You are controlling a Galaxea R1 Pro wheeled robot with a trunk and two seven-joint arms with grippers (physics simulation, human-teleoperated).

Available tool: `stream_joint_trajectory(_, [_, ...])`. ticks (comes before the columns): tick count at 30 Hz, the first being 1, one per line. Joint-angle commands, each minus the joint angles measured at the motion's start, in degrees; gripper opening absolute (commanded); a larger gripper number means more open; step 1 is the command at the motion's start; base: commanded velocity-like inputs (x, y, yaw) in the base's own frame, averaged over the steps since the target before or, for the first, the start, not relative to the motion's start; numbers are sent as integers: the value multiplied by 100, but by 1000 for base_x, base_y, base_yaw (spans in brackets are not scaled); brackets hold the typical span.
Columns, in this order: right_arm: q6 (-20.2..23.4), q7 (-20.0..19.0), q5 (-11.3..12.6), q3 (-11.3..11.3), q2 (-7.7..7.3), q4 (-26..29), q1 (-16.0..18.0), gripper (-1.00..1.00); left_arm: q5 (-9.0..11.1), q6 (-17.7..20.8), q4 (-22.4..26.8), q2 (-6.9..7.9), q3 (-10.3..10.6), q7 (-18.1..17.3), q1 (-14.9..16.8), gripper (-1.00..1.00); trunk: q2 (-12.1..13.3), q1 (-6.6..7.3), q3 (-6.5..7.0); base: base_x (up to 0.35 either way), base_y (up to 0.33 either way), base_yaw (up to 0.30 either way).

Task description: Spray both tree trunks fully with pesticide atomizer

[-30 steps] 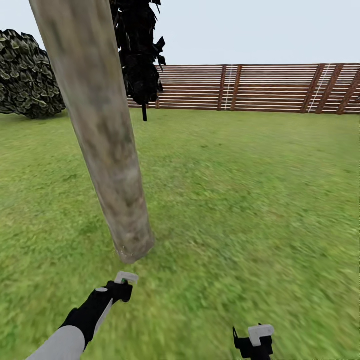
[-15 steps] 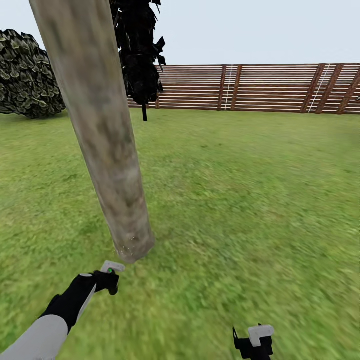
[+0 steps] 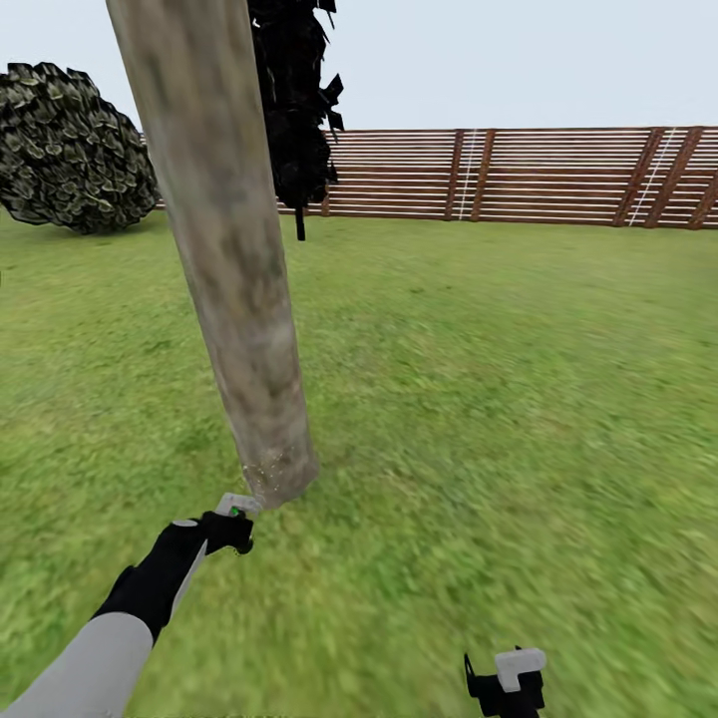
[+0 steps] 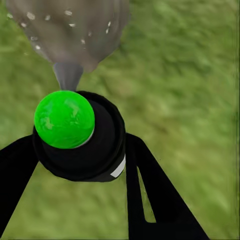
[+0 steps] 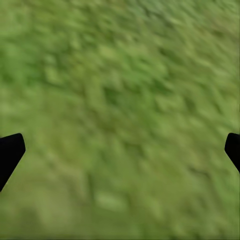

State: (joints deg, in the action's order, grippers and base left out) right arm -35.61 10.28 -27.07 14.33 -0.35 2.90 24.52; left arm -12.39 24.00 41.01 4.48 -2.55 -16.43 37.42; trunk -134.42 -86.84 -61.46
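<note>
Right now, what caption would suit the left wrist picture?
Left hand holds the green-topped pesticide atomizer, nozzle aimed at the droplet-speckled tree trunk base.

One thick tree trunk [image 3: 234,289], one pesticide atomizer [image 4: 77,135], two grippers, left gripper [image 3: 231,524] and right gripper [image 3: 509,678], one round bush [image 3: 70,150], one black cypress [image 3: 297,110], one slatted fence [image 3: 519,175]
</note>
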Motion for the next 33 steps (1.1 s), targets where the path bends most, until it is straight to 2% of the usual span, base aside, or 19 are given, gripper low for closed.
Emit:
stream_joint_trajectory(1, [1, -1, 0, -1, 0, 0, 0, 100, -16, 226, 157, -42, 1, -5, 42, -100, 0, 0, 0, -7, 0, 17])
stream_joint_trajectory(2, [1, -5, 0, -1, 0, 0, 0, 100, -17, 404, 247, -37, 1, -11, 111, -100, 0, 0, 0, -4, 0, 8])
stream_joint_trajectory(5, [2, -5, 0, 1, 0, 0, 0, 100, -30, 584, 324, 12, -15, -17, 221, -100, 0, 0, 0, -2, 0, 4])
stream_joint_trajectory(6, [2, -7, 0, 0, 0, 0, 0, 100, -26, 642, 349, 241, -28, -23, 283, -100, 0, 0, 0, 0, 0, 0])
stream_joint_trajectory(8, [2, -6, 0, -1, 0, 0, 0, 100, -11, 652, 352, 408, -38, -65, 293, -100, 0, 0, 0, 0, 0, 0])
stream_joint_trajectory(10, [2, -8, 0, -1, -1, 0, 0, 100, -14, 657, 354, 548, -47, -341, 296, -100, 0, 0, 0, 0, 0, 0])
stream_joint_trajectory(12, [2, -8, 0, -1, 0, 0, 0, 100, -16, 659, 360, 502, -21, -509, 289, -100, 0, 0, 0, 0, 0, 0])
stream_joint_trajectory(15, [2, -8, -3, -1, -4, -4, 0, 100, -25, 672, 486, 255, -4, -548, 293, -100, 0, 0, 0, 0, 0, 0])
stream_joint_trajectory(16, [2, -8, -5, -1, -5, -7, 0, 100, -35, 725, 546, 124, 3, -552, 295, -100, 0, 0, 0, 0, 0, 0])
stream_joint_trajectory(17, [2, -8, -6, -1, -6, -8, 0, 100, -40, 775, 572, 74, 6, -553, 305, -100, 0, 0, 0, 0, 0, 0])
stream_joint_trajectory(20, [2, -8, -7, -1, -5, -9, 0, 100, -35, 825, 611, 113, -21, -560, 429, -100, 0, 0, 0, 0, 0, 0])
stream_joint_trajectory(23, [2, -8, -9, -1, -6, -9, 0, 100, -13, 839, 618, 460, -56, -577, 552, -100, 0, 0, 0, 0, 0, 0])
stream_joint_trajectory(26, [2, -8, -9, -1, -5, -9, 0, 100, -11, 847, 626, 680, -58, -769, 548, -100, 0, 0, 0, 0, 0, 0])
stream_joint_trajectory(29, [2, -8, -9, -1, -8, -9, 0, 100, -25, 838, 660, 653, -22, -850, 517, -100, 0, 0, 0, -16, 0, 0])
stream_joint_trajectory(33, [2, -8, -9, -1, -9, -9, 0, 100, -35, 863, 975, 391, -2, -868, 541, -100, 0, 0, 0, -272, 0, 0])
